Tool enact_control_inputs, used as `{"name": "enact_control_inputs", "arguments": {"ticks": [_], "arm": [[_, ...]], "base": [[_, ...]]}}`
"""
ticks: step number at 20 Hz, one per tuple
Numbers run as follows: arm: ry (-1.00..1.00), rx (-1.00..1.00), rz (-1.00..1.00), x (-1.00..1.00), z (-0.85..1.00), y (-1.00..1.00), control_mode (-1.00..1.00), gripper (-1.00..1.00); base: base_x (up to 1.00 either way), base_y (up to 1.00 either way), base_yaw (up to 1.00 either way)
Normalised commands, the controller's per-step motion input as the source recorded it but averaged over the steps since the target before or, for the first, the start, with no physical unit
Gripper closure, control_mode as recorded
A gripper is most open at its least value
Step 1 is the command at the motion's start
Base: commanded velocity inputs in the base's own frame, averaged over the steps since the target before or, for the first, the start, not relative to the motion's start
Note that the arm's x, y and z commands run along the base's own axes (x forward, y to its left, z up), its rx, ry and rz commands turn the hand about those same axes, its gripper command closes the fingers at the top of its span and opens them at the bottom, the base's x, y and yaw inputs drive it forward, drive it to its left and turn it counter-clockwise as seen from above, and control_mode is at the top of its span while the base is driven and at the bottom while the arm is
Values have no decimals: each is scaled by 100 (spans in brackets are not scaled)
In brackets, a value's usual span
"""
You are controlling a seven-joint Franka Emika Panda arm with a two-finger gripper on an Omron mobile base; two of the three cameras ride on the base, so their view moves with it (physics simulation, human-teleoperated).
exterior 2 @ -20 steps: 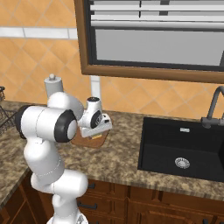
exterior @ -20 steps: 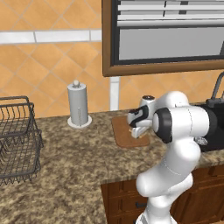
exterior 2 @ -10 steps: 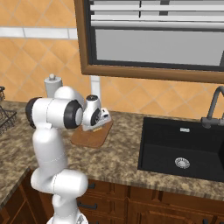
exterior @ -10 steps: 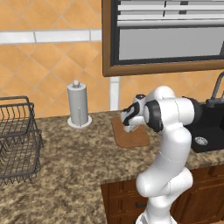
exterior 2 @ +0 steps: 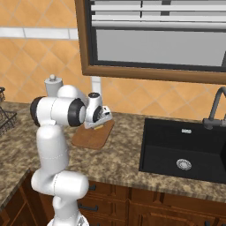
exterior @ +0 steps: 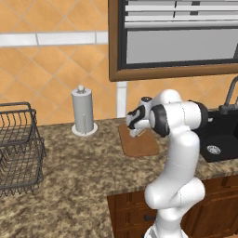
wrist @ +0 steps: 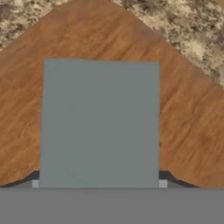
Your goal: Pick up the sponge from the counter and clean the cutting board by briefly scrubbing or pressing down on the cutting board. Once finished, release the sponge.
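The sponge (wrist: 100,122) shows its grey-green top in the hand view, filling the space between my finger tips. My gripper (wrist: 99,183) is shut on it. The brown wooden cutting board (wrist: 188,113) lies right beneath the sponge. In the right base view, a yellow edge of the sponge (exterior 2: 99,128) peeks out under the gripper (exterior 2: 102,118), low over the far part of the cutting board (exterior 2: 90,137). From the left base view, the gripper (exterior: 135,130) hangs over the board's (exterior: 139,146) back edge on the speckled counter (exterior: 79,176).
A paper towel holder (exterior: 83,114) stands left of the board near the tiled wall. A dark wire basket (exterior: 18,148) sits at the far left. The black sink (exterior 2: 185,150) with its faucet (exterior 2: 216,108) lies to the right.
The arm's elbow has swung up to a more upright pose. The hand has shifted slightly left and higher over the board, still holding the sponge.
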Motion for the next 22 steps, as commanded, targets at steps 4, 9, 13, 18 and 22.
{"name": "enact_control_inputs", "arguments": {"ticks": [4, 9, 13, 18, 22], "arm": [[2, 0, 0, -59, -6, 11, -100, 100], [5, 0, 0, -78, -7, 17, -100, 100], [4, 0, 0, -85, -4, 22, -100, 100], [5, 0, 3, -69, 0, 33, -100, 100], [12, 0, 2, -31, 0, 19, -100, 100]], "base": [[0, 0, 0], [0, 0, 0], [0, 0, 0], [0, 0, 0], [0, 0, 0]]}}
